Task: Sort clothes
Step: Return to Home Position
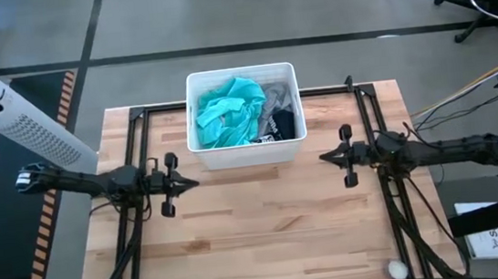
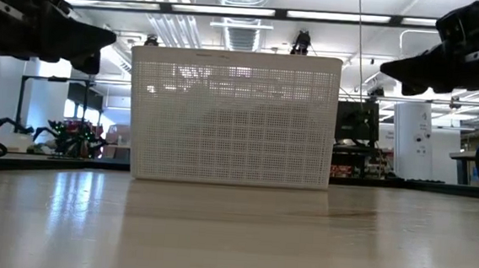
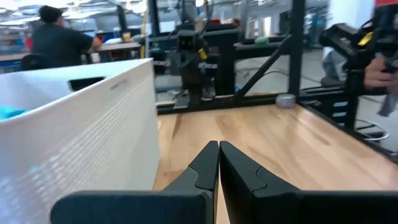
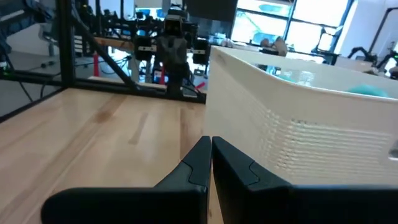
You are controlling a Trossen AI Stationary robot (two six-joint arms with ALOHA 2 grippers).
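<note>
A white perforated bin [image 1: 244, 115] stands at the table's far middle. Inside it lie the clothes: a teal garment [image 1: 226, 111] on top at the left, grey [image 1: 273, 100] and black [image 1: 286, 123] pieces at the right. My left gripper [image 1: 191, 183] hovers shut over the table, left of the bin's near corner, pointing level toward the right. My right gripper [image 1: 324, 158] hovers shut right of the bin, pointing level toward the left. Both show shut in the wrist views, left [image 3: 219, 149] and right [image 4: 210, 144]. Neither holds anything.
A wide stretch of bare wooden table [image 1: 268, 238] lies near the front edge. A small white ball [image 1: 396, 270] sits at the near right corner. A white perforated cylinder [image 1: 18, 116] stands off the table's left. A person [image 3: 59, 37] sits beyond the table.
</note>
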